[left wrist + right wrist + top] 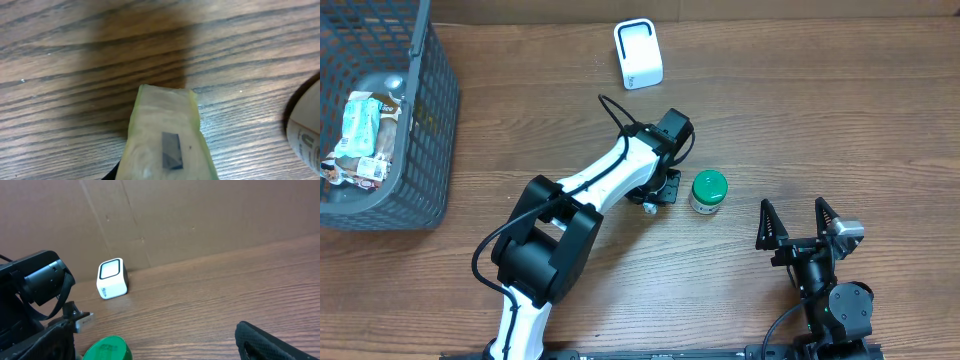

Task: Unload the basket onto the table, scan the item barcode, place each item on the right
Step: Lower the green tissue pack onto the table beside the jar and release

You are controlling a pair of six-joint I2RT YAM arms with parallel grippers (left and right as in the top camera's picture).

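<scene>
The item, a small jar with a green lid, stands upright mid-table. Its lid shows low in the right wrist view and its labelled side at the right edge of the left wrist view. The white scanner stands at the back of the table, also seen as a white box. My left gripper sits low just left of the jar, apart from it. Only one pale yellowish finger of it shows, low in its own view, so its jaw gap is hidden. My right gripper stands open and empty right of the jar.
A dark wire basket holding several packets stands at the left edge. A brown cardboard wall runs behind the scanner. The left arm's black cable loops above the table near its wrist.
</scene>
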